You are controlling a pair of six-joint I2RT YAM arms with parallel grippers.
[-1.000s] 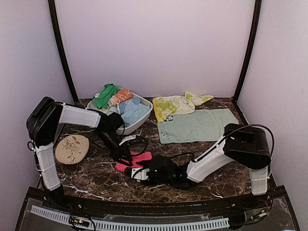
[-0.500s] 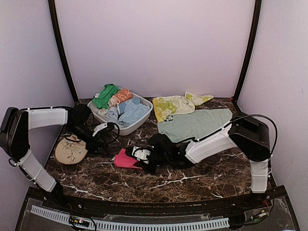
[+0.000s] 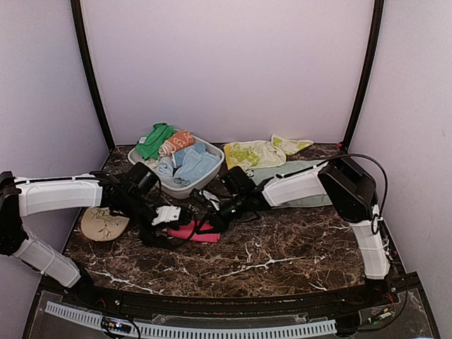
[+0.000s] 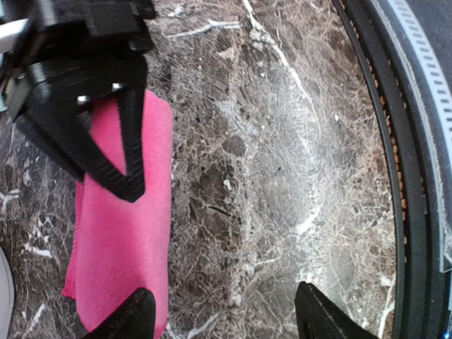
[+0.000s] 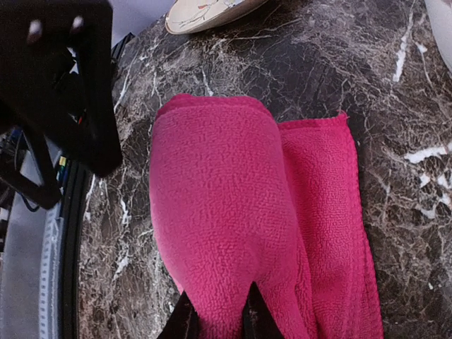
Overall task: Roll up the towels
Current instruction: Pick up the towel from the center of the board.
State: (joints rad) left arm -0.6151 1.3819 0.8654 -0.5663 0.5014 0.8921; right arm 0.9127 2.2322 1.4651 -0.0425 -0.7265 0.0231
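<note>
Towels on table (image 3: 296, 254), three: pink (image 5: 212, 212), yellow (image 3: 251, 153), mint (image 3: 286, 169); right jaws pinch pink, left jaws spread.

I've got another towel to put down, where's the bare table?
Bare marble runs along the near edge of the table, in front of the pink towel and out to the right. The back is crowded: bin, yellow towel, mint towel. The plate fills the left.

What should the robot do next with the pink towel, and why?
Probably the right claw should carry its pinched edge on over the flat part of the pink towel, since only one loose fold is turned so far. The left claw hangs open beside it.
</note>
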